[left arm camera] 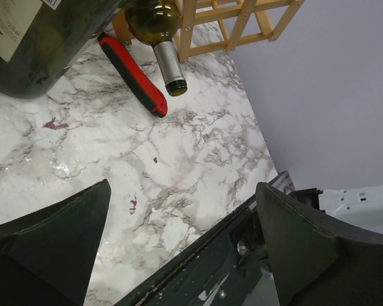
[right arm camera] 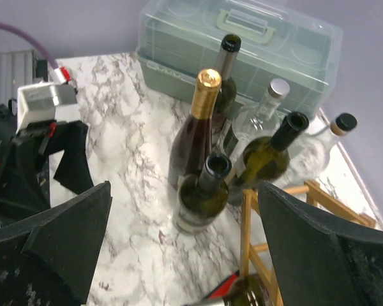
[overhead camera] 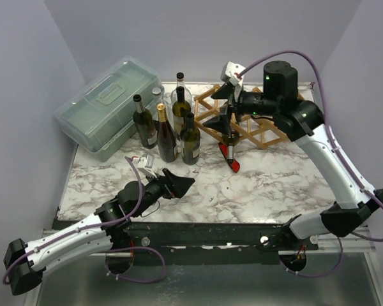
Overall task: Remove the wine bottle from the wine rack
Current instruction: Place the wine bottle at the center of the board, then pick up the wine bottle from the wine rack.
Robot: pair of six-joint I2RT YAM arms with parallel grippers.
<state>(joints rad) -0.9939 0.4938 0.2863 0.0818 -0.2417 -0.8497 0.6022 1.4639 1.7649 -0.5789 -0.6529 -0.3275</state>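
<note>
**Desk editor:** Where was the wine bottle when this was taken?

**Photographer:** It lay in the wooden wine rack at the back of the marble-patterned desk. It was in a cell near the rack's left end, and its grey-foiled neck poked out toward the arms. A red-handled tool lay on the desk just beside the neck.

**Desk editor:** And the two hands?

**Photographer:** The right hand hung over the rack, right above that bottle, its jaws spread wide and grasping nothing. The left hand sat low over the near left part of the desk, well apart from the rack. Its jaws were spread too, and it was empty.

**Desk editor:** Any brands to credit?

**Photographer:** None that could be read. A cluster of standing bottles stood left of the rack, one of them gold-capped, and several showed pale labels. The left wrist camera caught the corner of one label, but the print was too small and blurred to make out. Behind the cluster sat a translucent green-grey plastic box with a handle on its lid.
</note>
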